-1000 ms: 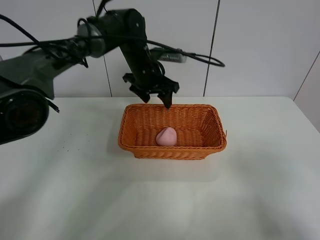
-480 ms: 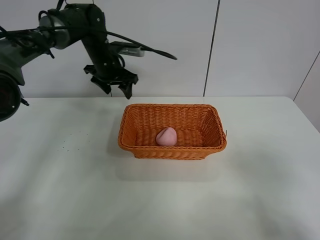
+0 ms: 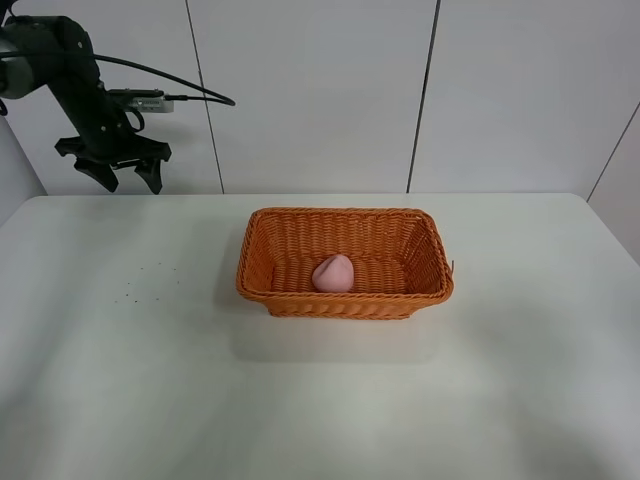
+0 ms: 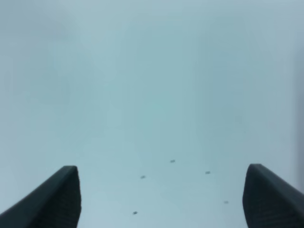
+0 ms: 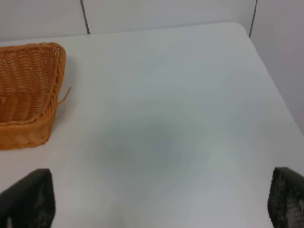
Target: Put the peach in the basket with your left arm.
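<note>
Table [image 3: 520,380] first: white, fills most of my high cam. Basket [image 3: 350,302] next, orange wicker, sits roughly mid-table, long side facing me. Left arm [image 3: 55,60] is up at the far left, over the table's back edge by the wall, well apart from the basket. Left gripper [image 3: 132,186] hangs off it pointing down, claws spread, empty. Its wrist cam confirms: both fingers [image 4: 54,199] wide apart over bare tabletop w/ a few dark specks [image 4: 172,161]. Right gripper [image 5: 159,202]: jaws apart too, empty, basket corner just in its view. Peach [image 3: 333,273]: pale pink, lying on the basket floor, near the front wall, slightly left of centre.
</note>
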{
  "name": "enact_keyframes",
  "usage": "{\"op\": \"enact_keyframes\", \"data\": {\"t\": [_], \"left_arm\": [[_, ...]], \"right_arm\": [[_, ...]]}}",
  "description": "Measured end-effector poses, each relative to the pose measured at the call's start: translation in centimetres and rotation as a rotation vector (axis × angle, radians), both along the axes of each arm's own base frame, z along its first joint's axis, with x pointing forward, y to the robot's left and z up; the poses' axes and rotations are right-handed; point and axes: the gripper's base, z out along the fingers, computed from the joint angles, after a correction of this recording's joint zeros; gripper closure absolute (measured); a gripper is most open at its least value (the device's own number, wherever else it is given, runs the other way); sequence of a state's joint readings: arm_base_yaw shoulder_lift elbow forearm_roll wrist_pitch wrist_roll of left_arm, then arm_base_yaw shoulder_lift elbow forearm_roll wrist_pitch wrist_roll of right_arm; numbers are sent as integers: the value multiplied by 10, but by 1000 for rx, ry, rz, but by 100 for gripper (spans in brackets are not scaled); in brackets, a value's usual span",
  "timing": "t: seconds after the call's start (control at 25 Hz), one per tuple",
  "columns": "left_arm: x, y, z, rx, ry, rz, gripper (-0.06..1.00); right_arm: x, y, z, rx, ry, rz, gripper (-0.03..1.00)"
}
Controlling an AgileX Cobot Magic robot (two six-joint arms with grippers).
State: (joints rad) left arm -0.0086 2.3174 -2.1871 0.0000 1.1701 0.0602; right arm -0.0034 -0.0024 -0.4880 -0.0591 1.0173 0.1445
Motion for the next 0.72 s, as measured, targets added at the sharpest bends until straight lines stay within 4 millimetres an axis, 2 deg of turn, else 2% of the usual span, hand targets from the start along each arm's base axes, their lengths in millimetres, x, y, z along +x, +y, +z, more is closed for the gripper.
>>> {"op": "enact_keyframes", "data": {"t": [0.08, 0.24, 0.36, 0.52, 0.72], "left_arm": [[-2, 5, -3, 0, 13, 11, 13], [-9, 0, 0, -47, 29, 13, 13], [-22, -5, 14, -80, 27, 10, 15], [-50, -8, 38, -90, 31, 5, 15], [-107, -7, 54, -91, 89, 8, 15]], "right_arm": [[0, 0, 0, 0, 0, 0, 27], [0, 0, 0, 0, 0, 0, 27], [0, 0, 0, 0, 0, 0, 27], [0, 0, 0, 0, 0, 0, 27], [0, 0, 0, 0, 0, 0, 27]]}}
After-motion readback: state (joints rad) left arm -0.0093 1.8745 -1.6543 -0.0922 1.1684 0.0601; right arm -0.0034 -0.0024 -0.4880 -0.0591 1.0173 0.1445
